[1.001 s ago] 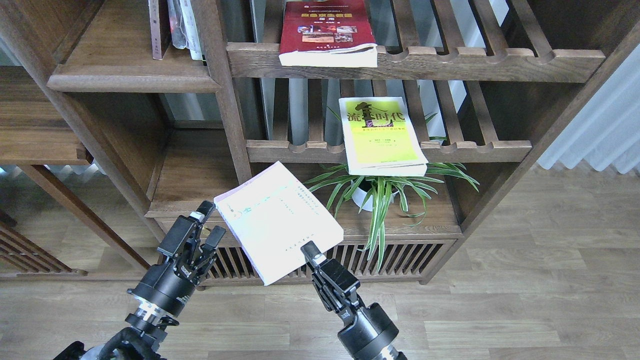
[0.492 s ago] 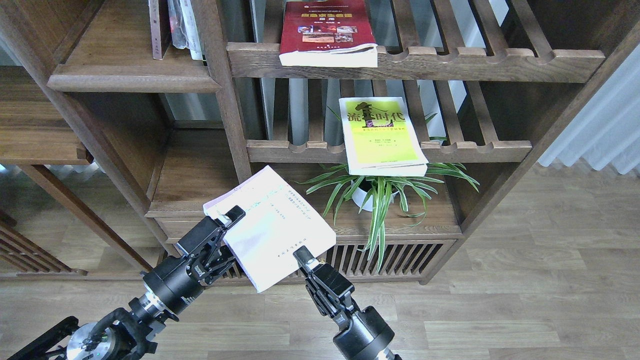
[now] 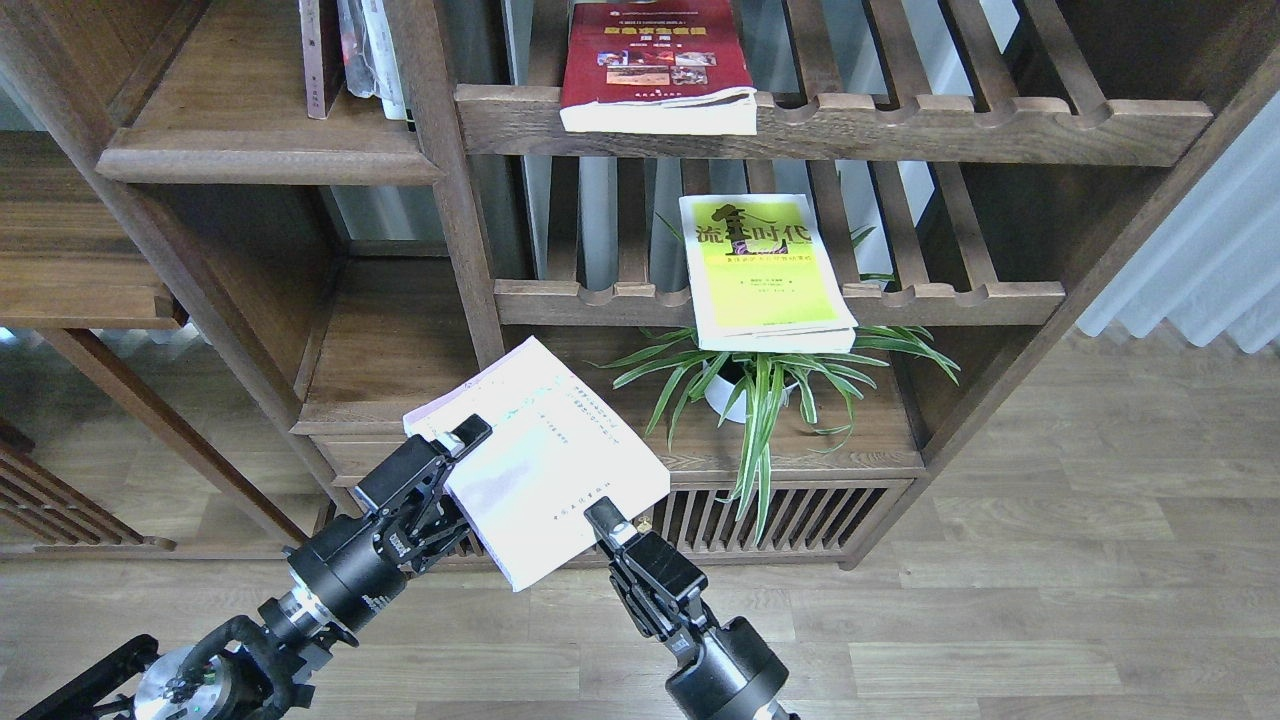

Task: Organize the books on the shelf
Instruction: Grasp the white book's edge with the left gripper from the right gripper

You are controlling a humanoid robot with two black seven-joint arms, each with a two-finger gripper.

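Setting: dark wooden bookcase over plank floor; pale curtain at right.
Shelf [image 3: 250,160]: solid board at upper left, a few upright volumes at its right end; left part bare.
White book [image 3: 535,460]: held in the air, tilted, in front of the lower bay, well below the shelf.
Left gripper [image 3: 462,442]: jaws closed on the white book's left edge, one finger lying on the cover.
Right gripper [image 3: 598,517]: at the book's lower right corner, one finger on the cover; cannot tell whether it pinches or only steadies.
Yellow book [image 3: 765,268]: flat on the middle slatted rack, front overhanging the rail.
Red book [image 3: 655,65]: flat on the top slatted rack.
Plant [image 3: 760,390]: potted, just right of the held book.
Step, judged: handover between arms, then carry to the shelf.
Doing it well: confirm the left grip is firm before the right lets go; keep the cover from fanning; lift up and left, clear of the post and plant leaves; stand it beside the upright volumes.
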